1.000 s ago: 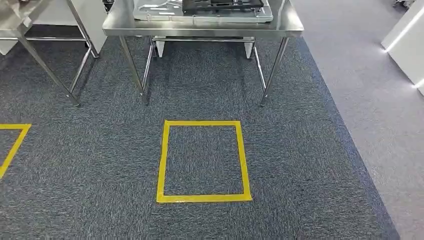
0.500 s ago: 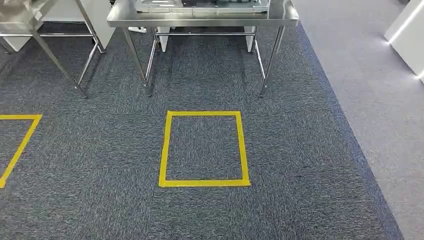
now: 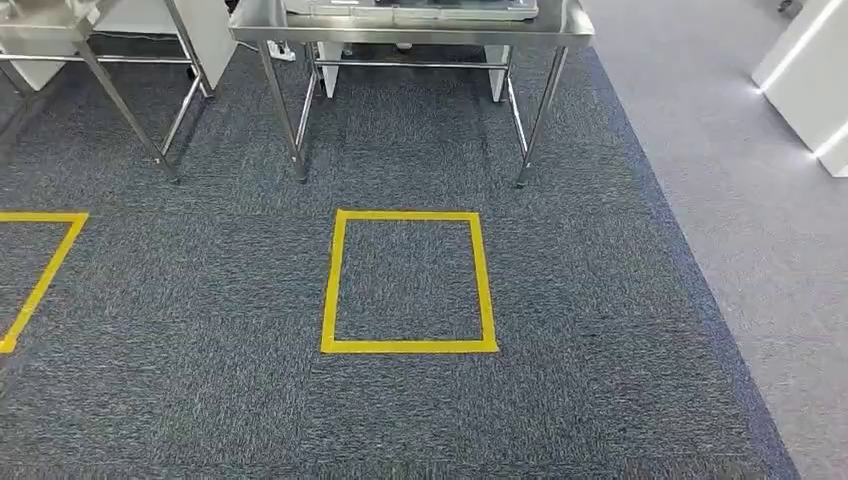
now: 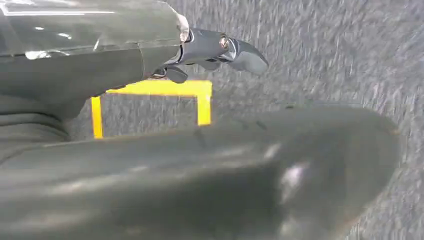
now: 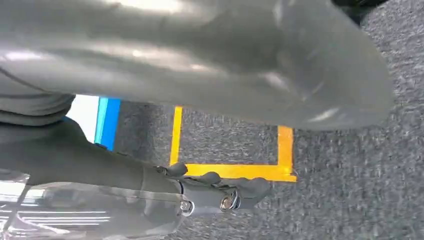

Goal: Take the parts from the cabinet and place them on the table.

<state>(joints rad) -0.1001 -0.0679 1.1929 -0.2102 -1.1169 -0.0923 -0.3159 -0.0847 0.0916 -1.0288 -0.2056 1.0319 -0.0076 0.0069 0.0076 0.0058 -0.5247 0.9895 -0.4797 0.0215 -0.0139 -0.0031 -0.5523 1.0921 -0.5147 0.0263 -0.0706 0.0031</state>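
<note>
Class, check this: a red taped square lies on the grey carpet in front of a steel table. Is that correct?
Not quite. The taped square is yellow, not red, as the head view shows. It does lie on the grey carpet in front of the steel table.

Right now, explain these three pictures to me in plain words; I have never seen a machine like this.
This is a two-legged humanoid robot with two arms and many-fingered hands. The head view looks forward and down at grey carpet with a yellow tape square and, beyond it, a steel table carrying flat metal parts whose details are cut off. The other two pictures come from cameras at each wrist, so they look turned. The left hand and right hand hang over the carpet, each beside a clear plastic-looking sheet at the wrist; whether either hand holds it, I cannot tell.
</note>
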